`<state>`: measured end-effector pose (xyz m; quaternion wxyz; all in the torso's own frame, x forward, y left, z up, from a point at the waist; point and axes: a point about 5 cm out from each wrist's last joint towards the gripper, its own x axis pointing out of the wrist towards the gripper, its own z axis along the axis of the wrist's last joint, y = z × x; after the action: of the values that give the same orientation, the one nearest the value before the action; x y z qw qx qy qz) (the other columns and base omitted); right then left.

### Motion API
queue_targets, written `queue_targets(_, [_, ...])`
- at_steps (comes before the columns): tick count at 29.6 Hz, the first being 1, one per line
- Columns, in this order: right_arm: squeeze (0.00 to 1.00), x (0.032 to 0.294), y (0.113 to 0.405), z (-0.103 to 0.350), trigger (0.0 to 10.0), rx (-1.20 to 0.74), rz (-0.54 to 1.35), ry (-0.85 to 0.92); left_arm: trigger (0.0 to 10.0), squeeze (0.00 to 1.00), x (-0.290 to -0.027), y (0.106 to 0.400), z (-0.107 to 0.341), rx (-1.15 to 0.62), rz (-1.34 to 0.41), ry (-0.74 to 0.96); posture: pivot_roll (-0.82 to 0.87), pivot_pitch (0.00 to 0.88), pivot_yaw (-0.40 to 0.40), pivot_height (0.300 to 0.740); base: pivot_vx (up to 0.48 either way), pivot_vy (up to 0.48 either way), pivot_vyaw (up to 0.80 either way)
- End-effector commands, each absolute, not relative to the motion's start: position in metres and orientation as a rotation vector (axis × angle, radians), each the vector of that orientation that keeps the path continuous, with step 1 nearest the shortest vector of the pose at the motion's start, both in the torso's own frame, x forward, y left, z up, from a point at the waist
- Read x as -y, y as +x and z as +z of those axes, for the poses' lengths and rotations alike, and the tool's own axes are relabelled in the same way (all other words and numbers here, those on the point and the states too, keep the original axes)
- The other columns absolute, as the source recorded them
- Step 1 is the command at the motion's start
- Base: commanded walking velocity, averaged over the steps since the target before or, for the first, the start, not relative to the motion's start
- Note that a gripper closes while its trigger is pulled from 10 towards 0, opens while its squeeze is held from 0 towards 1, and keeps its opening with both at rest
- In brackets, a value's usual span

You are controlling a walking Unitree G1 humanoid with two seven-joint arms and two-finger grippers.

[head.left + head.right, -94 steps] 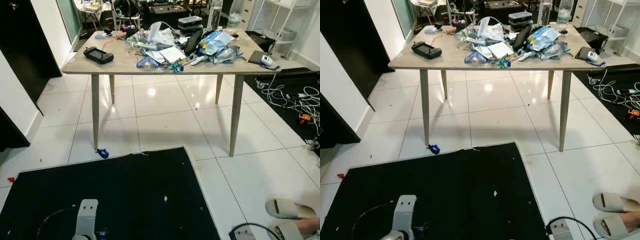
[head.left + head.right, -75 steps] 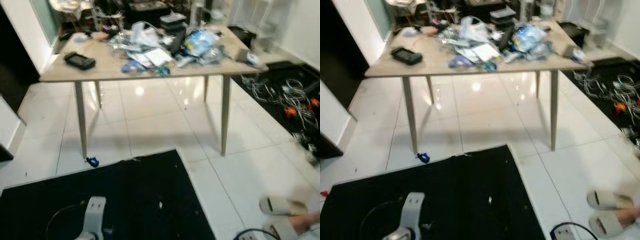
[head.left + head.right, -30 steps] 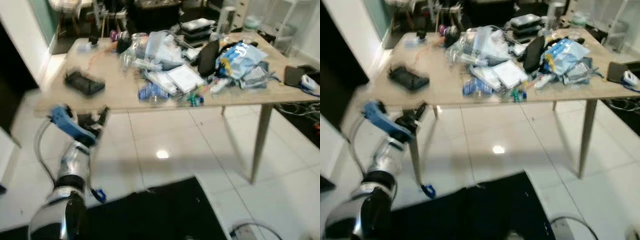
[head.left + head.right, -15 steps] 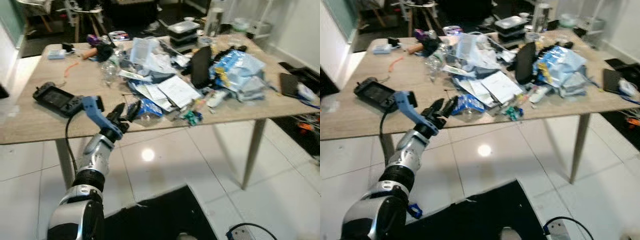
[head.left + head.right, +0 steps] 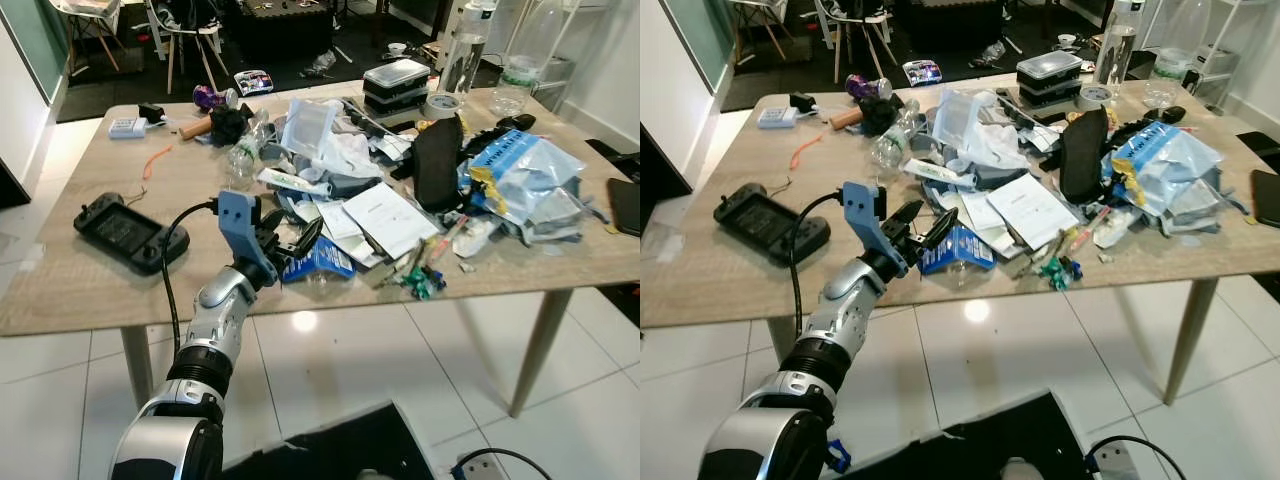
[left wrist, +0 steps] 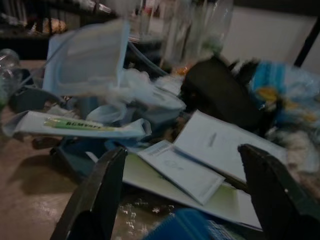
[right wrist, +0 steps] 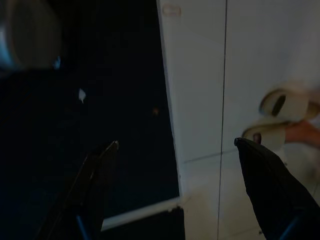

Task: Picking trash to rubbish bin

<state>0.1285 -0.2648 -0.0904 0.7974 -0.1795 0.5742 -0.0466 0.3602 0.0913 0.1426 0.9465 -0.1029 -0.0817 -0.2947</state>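
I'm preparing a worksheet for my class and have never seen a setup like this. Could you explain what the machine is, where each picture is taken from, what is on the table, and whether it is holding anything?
This is a humanoid household robot. Two pictures come from cameras in its head, looking down at a wooden table. The other two come from cameras on its wrists, looking along each tool's black fingers.

The table is cluttered: a black game controller, papers, a blue package, a blue plastic bag and stacked food boxes.

The left tool is open, reaching over the table edge near the blue package, holding nothing. The right tool hangs open above the floor, near a person's sandalled feet.
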Motion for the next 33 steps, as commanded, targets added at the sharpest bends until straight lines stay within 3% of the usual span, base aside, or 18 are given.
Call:
queue_targets(1, [0.0,0.263,0.126,-0.092,10.0,-1.244,-0.092,-0.388,10.0,0.0,-0.093,0.361,0.149,0.198,-0.6,-0.128,-0.08,0.067,0.063,0.74,0.364,0.0,0.0])
queue_targets(10, [0.0,0.264,0.127,-0.091,10.0,-1.242,-0.091,-0.392,10.0,0.0,-0.088,0.361,0.168,0.301,-0.605,0.209,-0.08,0.063,0.063,0.74,0.358,0.0,0.0])
queue_targets(15, [0.0,0.263,0.128,-0.091,10.0,-1.241,-0.09,-0.39,10.0,0.0,-0.085,0.362,0.183,0.372,-0.647,0.597,-0.08,0.061,0.064,0.74,0.248,0.0,0.0])
queue_targets(23, [0.0,0.262,0.128,-0.091,10.0,-1.243,-0.087,-0.388,10.0,0.0,-0.086,0.358,0.187,0.454,-0.692,0.961,-0.08,0.064,0.069,0.74,0.0,0.0,0.0])
queue_targets(33, [0.0,0.261,0.129,-0.091,10.0,-1.24,-0.084,-0.385,10.0,0.0,-0.101,0.358,0.165,0.364,-0.755,1.188,-0.07,0.067,0.075,0.74,0.0,0.0,0.0])
